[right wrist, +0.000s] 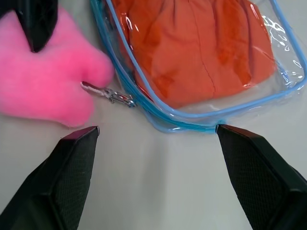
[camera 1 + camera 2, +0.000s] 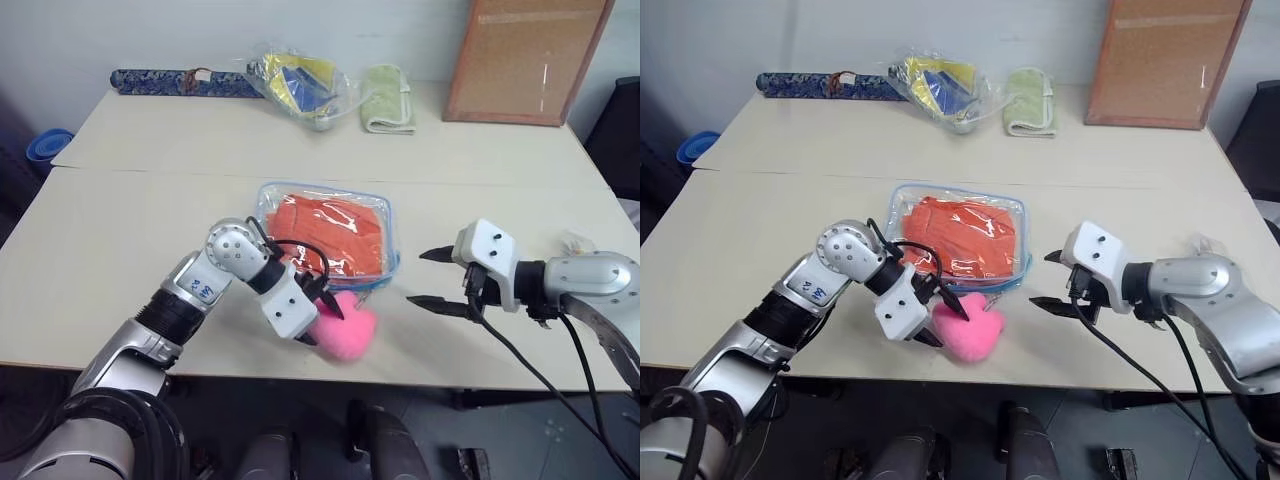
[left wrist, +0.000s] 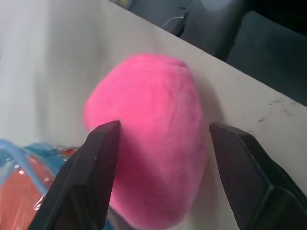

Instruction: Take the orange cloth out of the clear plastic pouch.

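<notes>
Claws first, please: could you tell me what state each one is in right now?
Left claw: open, straddling the pink plush, not gripping.
Right claw: open, empty.

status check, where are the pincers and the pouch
Left pincer open, straddling pink plush. Right pincer open, empty, beside clear plastic pouch. Orange cloth inside pouch. Plush clipped to pouch's corner.

The clear plastic pouch (image 2: 327,234) lies flat on the table, a rounded rectangle edged with a light blue zipper, and looks closed along its near edge. The orange cloth (image 2: 335,232) sits folded inside it, wrinkled and filling most of the pouch, with a clear strip left along one side.
</notes>
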Controlling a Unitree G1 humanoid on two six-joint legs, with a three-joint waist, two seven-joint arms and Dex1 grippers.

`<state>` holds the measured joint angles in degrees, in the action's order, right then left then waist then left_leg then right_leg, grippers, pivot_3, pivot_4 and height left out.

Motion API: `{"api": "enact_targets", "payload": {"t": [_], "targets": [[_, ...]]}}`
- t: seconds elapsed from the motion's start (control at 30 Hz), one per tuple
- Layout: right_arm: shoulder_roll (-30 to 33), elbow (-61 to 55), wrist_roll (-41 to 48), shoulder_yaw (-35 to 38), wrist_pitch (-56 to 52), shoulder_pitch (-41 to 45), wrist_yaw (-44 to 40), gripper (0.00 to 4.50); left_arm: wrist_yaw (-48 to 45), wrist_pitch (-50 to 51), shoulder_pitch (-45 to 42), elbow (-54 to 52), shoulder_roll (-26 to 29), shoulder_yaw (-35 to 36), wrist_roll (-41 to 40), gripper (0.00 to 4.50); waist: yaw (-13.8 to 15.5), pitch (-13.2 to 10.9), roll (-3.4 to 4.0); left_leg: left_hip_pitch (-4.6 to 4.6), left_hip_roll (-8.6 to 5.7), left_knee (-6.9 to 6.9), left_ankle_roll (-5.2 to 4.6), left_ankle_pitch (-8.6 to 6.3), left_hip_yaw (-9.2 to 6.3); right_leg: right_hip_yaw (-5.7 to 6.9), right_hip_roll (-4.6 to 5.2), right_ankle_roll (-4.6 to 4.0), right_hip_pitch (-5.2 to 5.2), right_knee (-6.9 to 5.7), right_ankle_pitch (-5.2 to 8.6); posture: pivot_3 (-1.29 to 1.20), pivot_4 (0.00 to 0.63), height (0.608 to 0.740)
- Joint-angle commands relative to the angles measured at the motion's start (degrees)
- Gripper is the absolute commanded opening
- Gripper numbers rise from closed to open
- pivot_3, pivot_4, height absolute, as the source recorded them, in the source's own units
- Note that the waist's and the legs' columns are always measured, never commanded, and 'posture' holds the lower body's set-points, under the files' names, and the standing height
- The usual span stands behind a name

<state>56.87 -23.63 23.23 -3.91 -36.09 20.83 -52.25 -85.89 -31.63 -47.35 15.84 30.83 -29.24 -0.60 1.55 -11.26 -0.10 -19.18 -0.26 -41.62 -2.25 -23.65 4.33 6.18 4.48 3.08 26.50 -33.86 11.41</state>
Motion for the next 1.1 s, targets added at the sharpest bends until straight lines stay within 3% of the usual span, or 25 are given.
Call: {"api": "enact_targets", "payload": {"t": [0.03, 0.23, 0.33, 0.5, 0.6, 0.93, 1.1], "targets": [[-1.53, 2.8, -5.24, -3.15, 4.82, 3.25, -0.43, 4.05, 0.4, -1.55, -1.24, 2.27, -1.66, -0.56, 0.88, 2.51, -0.03, 0.0, 0.0, 0.0, -0.01, 0.0, -0.02, 0.0, 0.0, 0.01, -0.02, 0.0, -0.01, -0.01, 0.0, 0.0, 0.15, 0.74], [-5.27, 10.55, -11.78, -8.36, 11.24, 8.93, -2.26, 4.05, 1.03, -1.48, -1.54, 2.61, -1.74, 0.37, 0.7, 0.68, -0.13, 0.0, 0.0, -0.01, -0.01, -0.02, -0.05, 0.01, -0.01, 0.02, -0.04, 0.02, -0.01, -0.01, -0.01, 0.0, 0.15, 0.74], [-7.54, 15.63, -15.41, -10.97, 15.4, 12.03, -3.39, 4.05, 1.48, -0.65, -1.2, 1.61, -0.94, 0.83, 0.73, 0.01, -0.16, 0.0, 0.0, -0.02, -0.01, -0.02, -0.06, 0.02, -0.01, 0.03, -0.04, 0.02, -0.01, -0.02, -0.01, 0.0, 0.15, 0.74], [-10.93, 22.0, -19.0, -13.32, 21.23, 15.5, -5.67, 4.05, 3.94, 0.94, -0.71, 0.07, -0.22, 1.22, 2.03, 0.01, -0.19, 0.0, 0.0, -0.03, 0.0, -0.02, -0.07, 0.02, -0.03, 0.07, -0.04, 0.02, 0.0, -0.02, -0.01, 0.0, 0.15, 0.74], [-11.48, 24.84, -21.65, -14.53, 25.94, 16.48, -7.38, 3.52, 4.31, 1.44, -0.58, -0.68, 0.14, 0.98, 2.07, 0.0, -0.17, 0.0, 0.0, -0.04, 0.0, -0.03, -0.07, 0.02, -0.04, 0.09, -0.03, 0.02, 0.0, -0.02, -0.01, 0.0, 0.15, 0.74], [-12.06, 28.61, -23.81, -13.26, 32.96, 16.94, -10.76, 0.01, 5.87, 3.65, 1.04, -2.81, 1.68, 1.44, 2.24, 0.0, -0.25, 0.0, 0.01, -0.03, 0.01, -0.03, -0.07, 0.03, -0.04, 0.09, -0.02, 0.02, 0.0, -0.03, -0.01, 0.0, 0.15, 0.74], [-10.4, 30.17, -26.1, -12.92, 40.57, 16.3, -11.21, 0.01, 7.16, 9.18, 3.01, -4.47, 4.45, 4.37, 0.14, 0.0, -0.34, 0.0, 0.01, -0.03, 0.01, -0.03, -0.07, 0.03, -0.04, 0.09, -0.02, 0.02, 0.0, -0.03, -0.01, 0.0, 0.15, 0.74]]}}
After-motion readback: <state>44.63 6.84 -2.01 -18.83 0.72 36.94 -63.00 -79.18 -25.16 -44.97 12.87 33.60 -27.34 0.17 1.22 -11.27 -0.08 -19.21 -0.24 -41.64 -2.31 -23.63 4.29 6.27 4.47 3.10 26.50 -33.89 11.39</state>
